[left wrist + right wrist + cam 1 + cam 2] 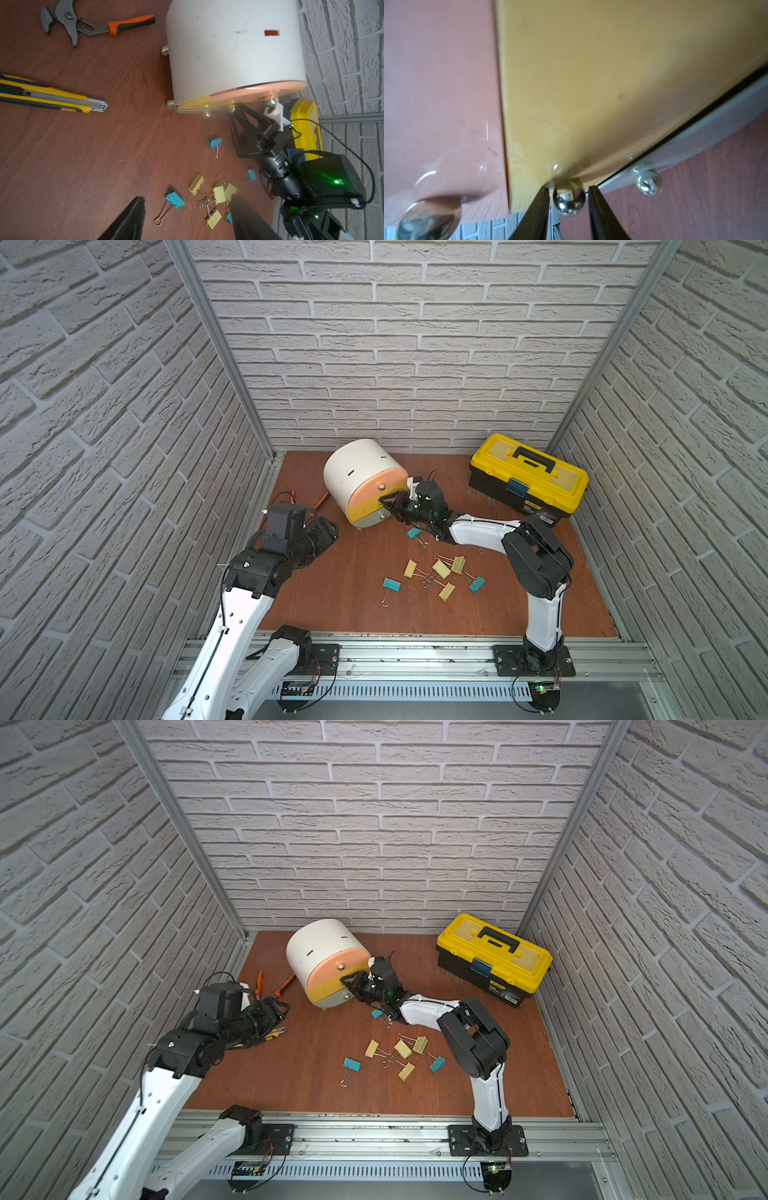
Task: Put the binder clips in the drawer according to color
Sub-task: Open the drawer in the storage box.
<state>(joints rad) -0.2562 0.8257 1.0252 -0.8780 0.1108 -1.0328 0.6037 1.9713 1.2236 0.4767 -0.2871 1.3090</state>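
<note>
Blurred, edge-cut peach-drawer knob (pixel 425 220)

A white drum-shaped cabinet with peach, yellow and grey-green drawer fronts (pixel 316 948) is seen at eleven o'clock on the brown wooden floor (pixel 291 1073), with the right gripper (pixel 347 982) placed at its yellow front. At the cabinet's five o'clock, pale yellow and teal binder clips (pixel 402 1049) are scattered, and a yellow-and-black plastic toolbox (pixel 494 959) is set at its three o'clock.

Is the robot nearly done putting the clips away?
Not nearly. Done: nothing that shows; the drawer cabinet has all three fronts looking closed. In hand: the right gripper has its jaws either side of the yellow drawer's knob, not yet pinching it; the left gripper hangs open, empty. Left: open that drawer, then sort the pale yellow clips and teal clips lying on the table.
</note>
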